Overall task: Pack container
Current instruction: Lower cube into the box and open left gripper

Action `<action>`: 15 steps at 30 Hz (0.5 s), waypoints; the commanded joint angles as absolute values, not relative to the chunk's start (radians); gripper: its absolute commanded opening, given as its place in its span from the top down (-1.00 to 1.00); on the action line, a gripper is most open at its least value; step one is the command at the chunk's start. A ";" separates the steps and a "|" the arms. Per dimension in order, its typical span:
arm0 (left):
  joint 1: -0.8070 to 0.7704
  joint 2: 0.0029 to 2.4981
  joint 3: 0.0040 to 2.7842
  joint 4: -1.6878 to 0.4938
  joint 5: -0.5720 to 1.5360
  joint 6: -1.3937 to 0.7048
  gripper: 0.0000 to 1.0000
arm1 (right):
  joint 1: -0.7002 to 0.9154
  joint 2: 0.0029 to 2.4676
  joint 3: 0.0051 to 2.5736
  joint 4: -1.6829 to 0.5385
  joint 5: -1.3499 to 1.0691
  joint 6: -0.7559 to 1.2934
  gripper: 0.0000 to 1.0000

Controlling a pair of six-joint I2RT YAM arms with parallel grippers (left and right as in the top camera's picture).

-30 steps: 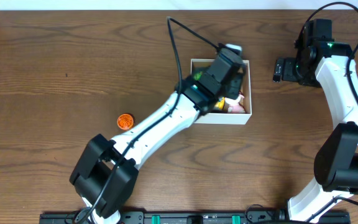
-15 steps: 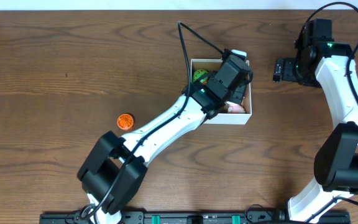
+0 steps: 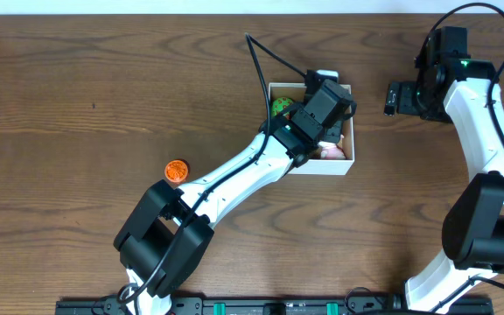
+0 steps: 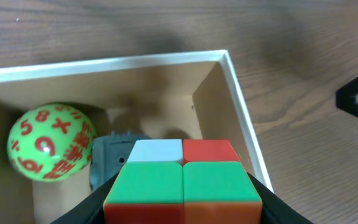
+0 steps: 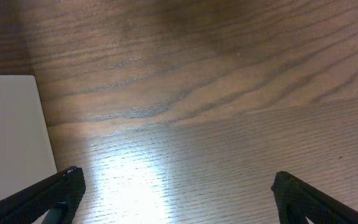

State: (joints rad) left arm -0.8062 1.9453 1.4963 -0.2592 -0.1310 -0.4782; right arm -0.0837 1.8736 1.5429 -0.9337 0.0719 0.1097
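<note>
The container (image 3: 322, 167) sits directly under our left fingers (image 3: 332, 112), which grip a multicoloured cube (image 4: 182, 183) above its right corner; a green numbered ball (image 4: 50, 142) lies inside, leftward. Our right fingers (image 3: 393, 98) gape wide over the surface (image 5: 229, 124), container near them.

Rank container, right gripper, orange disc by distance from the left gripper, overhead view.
1. container: left gripper, holding the puzzle cube, is right over it.
2. right gripper: just right of the container.
3. orange disc: far off to the left.
</note>
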 commanded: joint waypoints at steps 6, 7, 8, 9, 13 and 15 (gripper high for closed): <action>-0.805 1.983 1.502 -0.276 -0.139 -0.563 -0.04 | -0.079 1.859 1.541 -0.934 0.079 0.099 -0.99; -0.807 1.987 1.502 -0.276 -0.139 -0.563 -0.04 | -0.079 1.859 1.541 -0.934 0.079 0.099 -0.98; -0.808 1.987 1.502 -0.276 -0.139 -0.563 -0.04 | -0.079 1.859 1.541 -0.934 0.079 0.099 -0.98; -0.809 1.988 1.502 -0.276 -0.139 -0.563 -0.04 | -0.079 1.859 1.541 -0.934 0.079 0.099 -0.98; -0.817 1.988 1.502 -0.277 -0.139 -0.563 -0.04 | -0.079 1.859 1.541 -0.934 0.079 0.099 -0.99; -0.822 1.988 1.502 -0.279 -0.139 -0.563 -0.04 | -0.079 1.859 1.541 -0.934 0.079 0.099 -0.99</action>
